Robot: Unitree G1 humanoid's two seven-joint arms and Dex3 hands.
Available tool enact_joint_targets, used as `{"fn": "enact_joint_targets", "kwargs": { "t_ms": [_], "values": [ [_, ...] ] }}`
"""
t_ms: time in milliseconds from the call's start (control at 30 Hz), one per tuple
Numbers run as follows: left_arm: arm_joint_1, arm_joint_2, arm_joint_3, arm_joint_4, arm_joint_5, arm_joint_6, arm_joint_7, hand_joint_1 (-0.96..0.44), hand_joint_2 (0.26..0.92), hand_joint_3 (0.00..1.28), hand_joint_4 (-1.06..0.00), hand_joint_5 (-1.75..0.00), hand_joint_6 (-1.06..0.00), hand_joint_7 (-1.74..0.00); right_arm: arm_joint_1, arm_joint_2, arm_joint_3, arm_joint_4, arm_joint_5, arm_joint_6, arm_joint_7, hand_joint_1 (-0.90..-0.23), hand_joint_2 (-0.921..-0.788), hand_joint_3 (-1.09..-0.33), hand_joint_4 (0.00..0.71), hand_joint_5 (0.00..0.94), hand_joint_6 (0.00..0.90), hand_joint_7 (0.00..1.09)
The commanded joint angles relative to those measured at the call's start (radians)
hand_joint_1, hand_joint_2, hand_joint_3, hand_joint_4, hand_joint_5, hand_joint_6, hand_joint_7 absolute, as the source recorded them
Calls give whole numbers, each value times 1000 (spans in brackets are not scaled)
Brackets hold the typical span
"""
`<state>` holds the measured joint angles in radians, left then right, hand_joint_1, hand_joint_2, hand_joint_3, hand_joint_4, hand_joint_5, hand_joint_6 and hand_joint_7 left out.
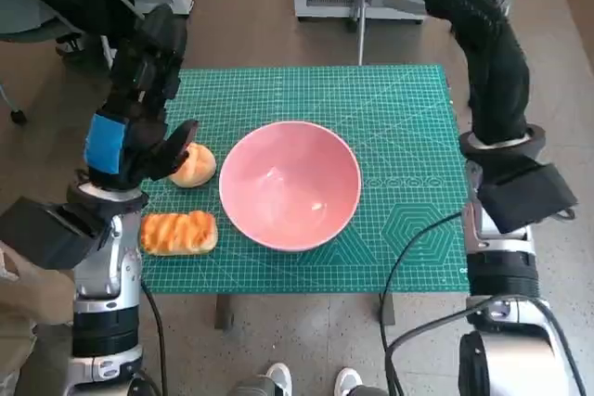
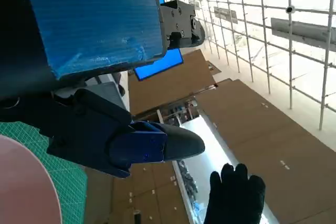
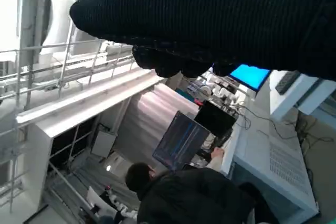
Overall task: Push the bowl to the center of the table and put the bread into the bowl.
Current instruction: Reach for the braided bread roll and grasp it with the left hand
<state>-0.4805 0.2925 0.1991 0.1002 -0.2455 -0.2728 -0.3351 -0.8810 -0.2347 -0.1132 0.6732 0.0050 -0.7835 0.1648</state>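
Left hand (image 1: 139, 104), black with blue tape, hangs raised over the table's left side, fingers apart and holding nothing, its thumb reaching toward the round bun (image 1: 194, 165). Right hand (image 1: 483, 44), gloved, stands upright beyond the right edge of the green cutting mat (image 1: 399, 108), fingers straight and together, empty; probably parked clear so the left can work. Largest of the things, the pink bowl (image 1: 290, 185) sits mouth-up near the mat's middle, so the push looks about done. Next, the striped bread loaf (image 1: 178, 233) lies just left of the bowl, its long axis running left to right. Both breads are outside the bowl.
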Motion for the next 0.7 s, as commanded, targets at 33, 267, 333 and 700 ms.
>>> {"fn": "enact_joint_targets", "kwargs": {
  "t_ms": [33, 267, 333, 700],
  "values": [
    [-8, -2, 1, -15, -7, -4, 2, -612, 921, 358, -42, -6, 1, -332, 27, -2, 3, -9, 15, 19, 10, -666, -921, -803, 191, 11, 177, 80],
    [-4, 0, 2, -22, 0, -5, 8, -615, 921, 358, -43, -6, 1, -334, 25, 0, 4, -11, 19, 21, 15, -669, -921, -802, 192, 10, 178, 83],
    [-2, 0, 2, -25, 3, -5, 11, -614, 921, 359, -44, -6, 1, -334, 25, 0, 5, -12, 20, 21, 17, -673, -921, -801, 191, 8, 178, 84],
    [8, 2, 3, -40, 8, -5, 17, -612, 921, 360, -45, -6, 1, -335, 28, 0, 12, -19, 20, 18, 16, -677, -921, -800, 190, 6, 177, 87]
  ]
}}
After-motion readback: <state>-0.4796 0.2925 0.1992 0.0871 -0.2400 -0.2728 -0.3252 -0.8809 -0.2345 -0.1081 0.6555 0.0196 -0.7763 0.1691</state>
